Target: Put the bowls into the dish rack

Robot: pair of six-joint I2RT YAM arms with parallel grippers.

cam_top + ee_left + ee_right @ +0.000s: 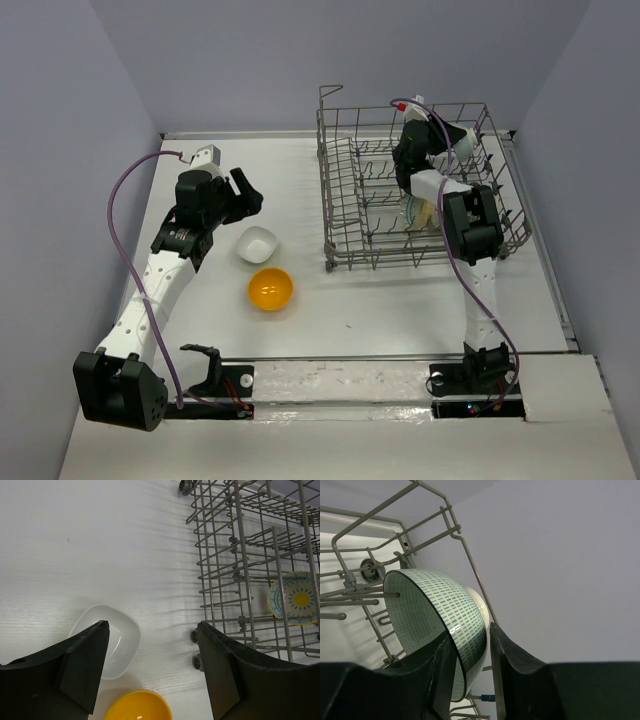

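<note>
The grey wire dish rack [350,215] stands at the right rear. My right gripper [412,195] reaches down inside it and is shut on the rim of the pale teal bowl [440,610], which has green dashes and is held on edge against the rack's tines [370,597]. A yellow-rimmed plate with a yellow flower [295,600] stands on edge in the rack [235,555]. The white squarish bowl [258,243] and the orange-yellow bowl [270,289] sit on the table left of the rack. My left gripper [152,625] is open and empty above the white bowl [122,640] and the orange bowl [137,709].
The rack's wheels [194,636] and near corner lie just right of my left gripper. The grey walls enclose the white table [380,310] at the back and sides. A purple cable [125,195] loops beside the left arm.
</note>
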